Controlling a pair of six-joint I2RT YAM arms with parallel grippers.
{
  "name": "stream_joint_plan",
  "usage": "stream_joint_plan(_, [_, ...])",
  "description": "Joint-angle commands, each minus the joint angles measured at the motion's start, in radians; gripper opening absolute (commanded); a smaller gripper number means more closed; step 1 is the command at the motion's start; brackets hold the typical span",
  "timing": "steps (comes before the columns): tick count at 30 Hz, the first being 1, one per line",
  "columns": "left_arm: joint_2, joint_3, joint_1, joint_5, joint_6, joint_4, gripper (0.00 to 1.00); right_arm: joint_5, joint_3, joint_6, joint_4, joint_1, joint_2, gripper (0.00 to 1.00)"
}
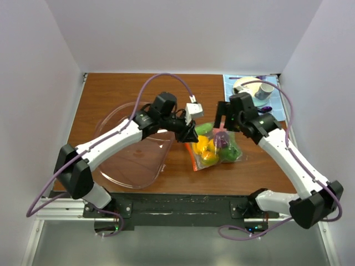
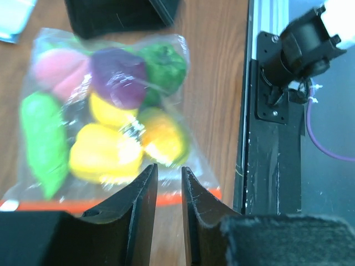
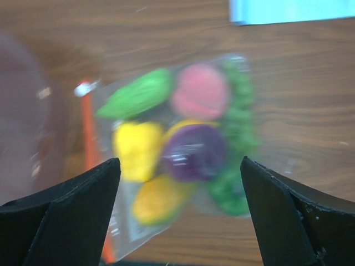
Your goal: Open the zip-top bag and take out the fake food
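Note:
The zip-top bag (image 1: pixel 215 148) lies flat on the wood table, right of centre, its orange-red zip strip (image 1: pixel 192 158) on the left side. The fake food (image 1: pixel 206 148) is inside it: yellow, green, purple and pink pieces. My left gripper (image 1: pixel 189 134) hovers at the bag's zip edge. In the left wrist view the left gripper (image 2: pixel 169 173) has a narrow gap between its jaws, just over the zip strip (image 2: pixel 55 204), with nothing held. My right gripper (image 1: pixel 224 124) hangs over the bag's far side. The right wrist view shows the right gripper (image 3: pixel 180 160) wide open above the bag (image 3: pixel 119 230), the purple piece (image 3: pixel 194 151) between its fingers.
A large clear pinkish bowl (image 1: pixel 130 152) sits left of the bag; its rim shows in the right wrist view (image 3: pixel 16 111). A blue mat (image 1: pixel 233 88) with a cup and dishes lies at the back right. The table's front edge (image 2: pixel 247 111) is close to the bag.

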Motion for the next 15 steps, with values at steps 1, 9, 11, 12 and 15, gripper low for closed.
stream_joint_plan(1, [0.046,0.028,-0.018,-0.002,-0.016,0.082,0.28,0.07,-0.107,0.0,-0.002,-0.078,0.001,0.93])
stream_joint_plan(9, [0.002,-0.044,0.028,-0.049,0.079,0.028,0.23,0.009,-0.217,-0.005,0.093,-0.099,0.094,0.89])
stream_joint_plan(11, [-0.021,-0.052,0.04,-0.082,0.101,0.006,0.22,0.015,-0.239,-0.005,0.092,-0.104,0.12,0.86])
stream_joint_plan(12, [-0.026,-0.053,0.042,-0.098,0.122,-0.021,0.21,0.021,-0.246,-0.002,0.093,-0.11,0.126,0.84])
stream_joint_plan(15, [-0.037,-0.089,0.042,-0.129,0.141,-0.049,0.18,0.004,-0.282,0.004,0.112,-0.137,0.125,0.77])
